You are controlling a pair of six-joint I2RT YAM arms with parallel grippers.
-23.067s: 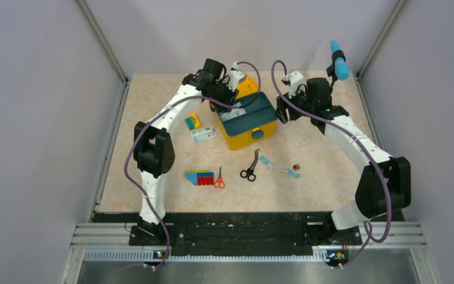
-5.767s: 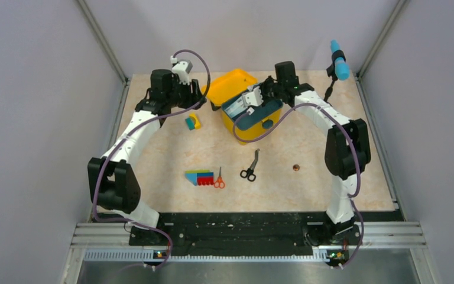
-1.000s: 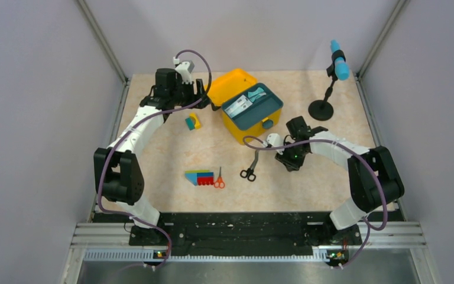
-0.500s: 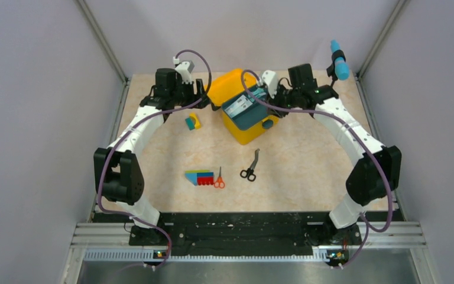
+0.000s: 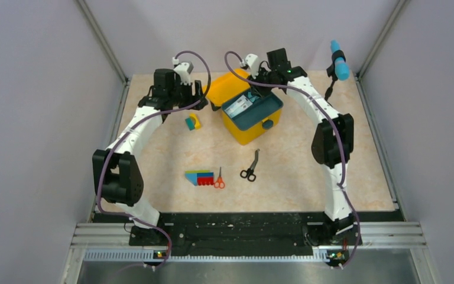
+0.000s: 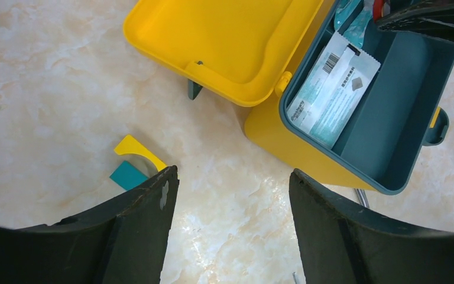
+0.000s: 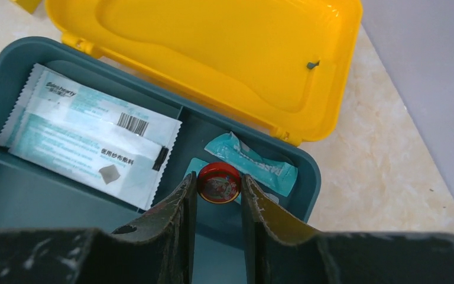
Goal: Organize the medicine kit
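Note:
The medicine kit [image 5: 245, 131] is a yellow box standing open at the table's back middle, its lid [image 7: 213, 53] laid back. A dark teal tray [image 7: 307, 171] fills its top. My right gripper [image 7: 218, 177] hangs over the tray's rear compartment, shut on a small round red tin [image 7: 219, 186]. Below the tin lies a teal packet [image 7: 251, 160]; two white sachets [image 7: 91, 142] lie in the long compartment. My left gripper [image 6: 233, 171] is open over bare table just left of the kit [image 6: 284, 142], with nothing between its fingers.
A small yellow-and-teal piece [image 5: 193, 122] lies left of the kit. Nearer the front lie black scissors [image 5: 250, 165], orange scissors [image 5: 219, 179] and a multicoloured block [image 5: 199, 177]. A stand with a blue top [image 5: 338, 62] is at the back right corner.
My right arm has swung from the table in front of the kit up to its back edge, carrying the red tin over the tray. The left arm has moved up and left, away from the kit, and its gripper has opened.

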